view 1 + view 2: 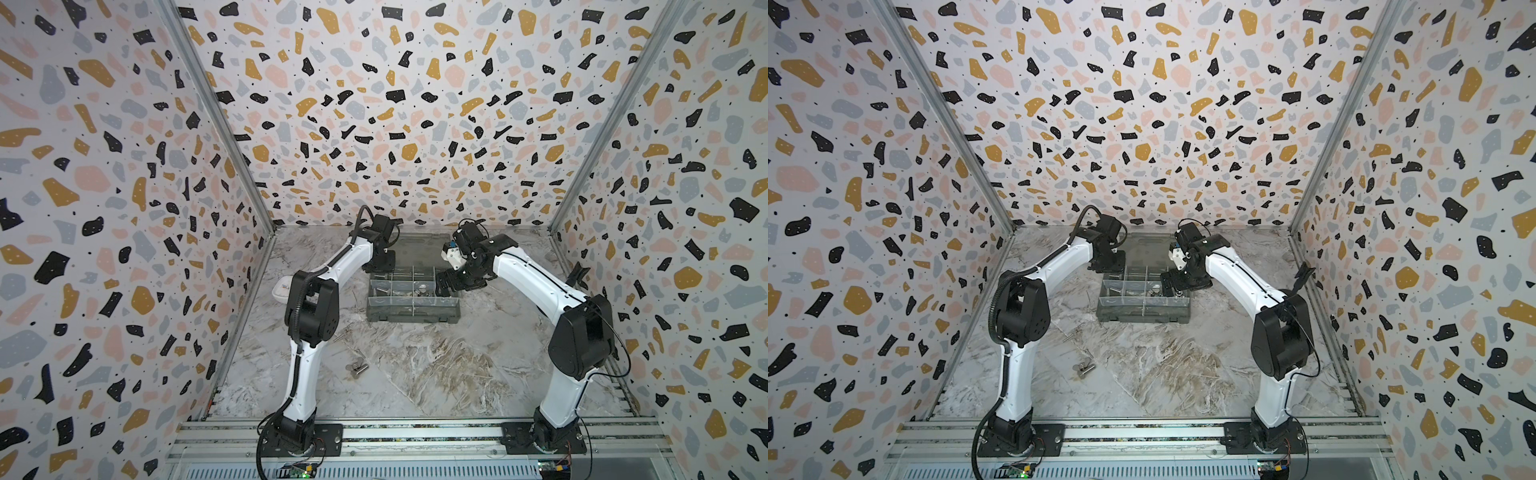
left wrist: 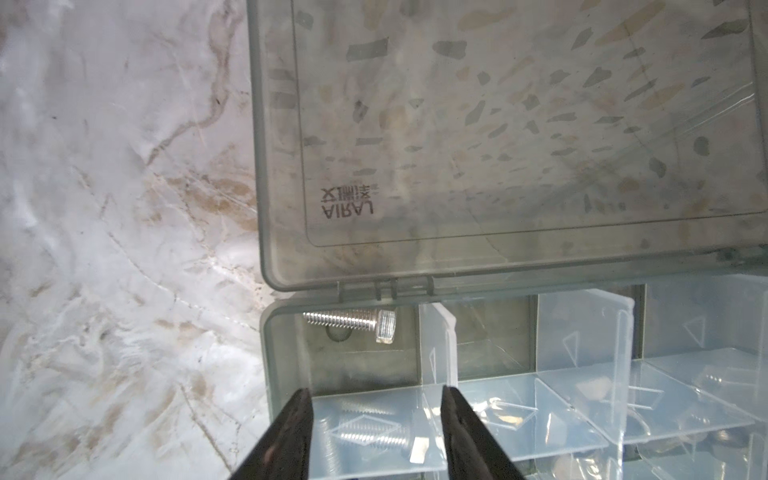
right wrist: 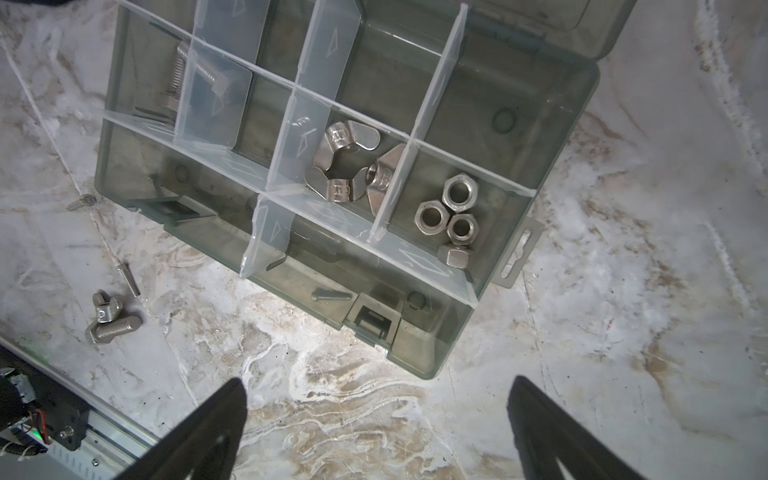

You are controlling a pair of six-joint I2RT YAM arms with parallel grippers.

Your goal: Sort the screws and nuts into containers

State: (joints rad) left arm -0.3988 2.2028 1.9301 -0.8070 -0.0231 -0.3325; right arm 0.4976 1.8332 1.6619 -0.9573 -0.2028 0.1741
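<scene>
We judge the sorting to be partly done. The box [image 1: 413,313] lies open with its lid [image 2: 457,124] folded flat, and some of its compartments already hold parts. One bolt [image 2: 349,322] rests in the corner compartment just beyond the left gripper [image 2: 376,395], against the hinge-side wall. A second bolt [image 2: 374,432] shows through a clear divider almost under that gripper's tips. The left gripper hovers over this corner about half open, with nothing between its jaws. Ahead of the right gripper [image 3: 378,382], three wing nuts [image 3: 349,166] share one compartment. Across a divider from them, a cluster of hex nuts [image 3: 453,212] sits in the end compartment, so the kinds look to us to be kept apart. The right gripper is spread wide and empty, close by the end of the box where the nuts lie. What is left lies on the table [image 3: 623,249], well apart from both grippers and toward the arms' bases. There we see a loose bolt [image 3: 118,328] with a lone wing nut [image 3: 106,307] touching it, a thin pin [image 3: 129,278] near them, and a small screw [image 3: 83,201] near the corner of the box. A few further specks in both top views are too small for us to name. We reckon several pickups remain, and neither gripper has one in hand.
</scene>
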